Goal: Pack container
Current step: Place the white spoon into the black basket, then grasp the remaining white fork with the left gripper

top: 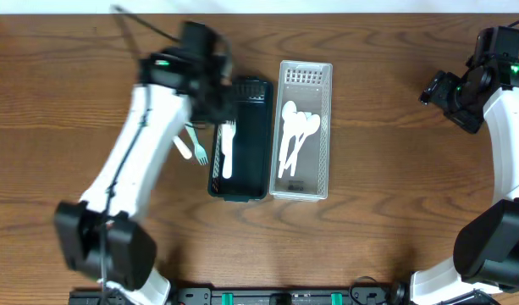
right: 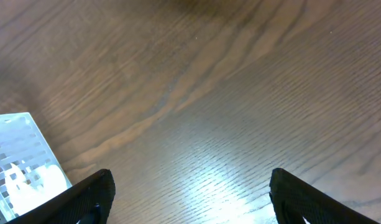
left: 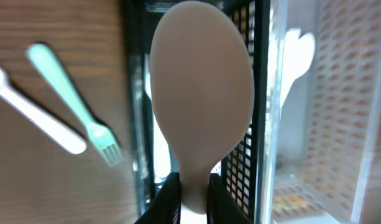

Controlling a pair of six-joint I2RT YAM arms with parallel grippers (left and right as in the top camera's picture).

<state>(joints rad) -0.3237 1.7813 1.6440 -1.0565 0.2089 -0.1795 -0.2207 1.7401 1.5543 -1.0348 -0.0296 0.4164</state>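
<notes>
My left gripper (left: 194, 196) is shut on the handle of a white spoon (left: 201, 106), held above the left wall of the black basket (top: 252, 182); it also shows in the overhead view (top: 215, 85). The black basket holds a white fork (top: 228, 151). The clear basket (top: 318, 188) beside it holds several white spoons (top: 293, 135). A green fork (top: 196, 146) and a white utensil (top: 182, 148) lie on the table left of the black basket, also in the left wrist view (left: 72, 102). My right gripper (right: 190, 199) is open and empty over bare wood at the far right (top: 437, 89).
The wooden table (top: 394, 186) extends right of the baskets. The corner of the clear basket (right: 16, 162) shows at the left of the right wrist view. A black rail (top: 267, 296) runs along the front edge.
</notes>
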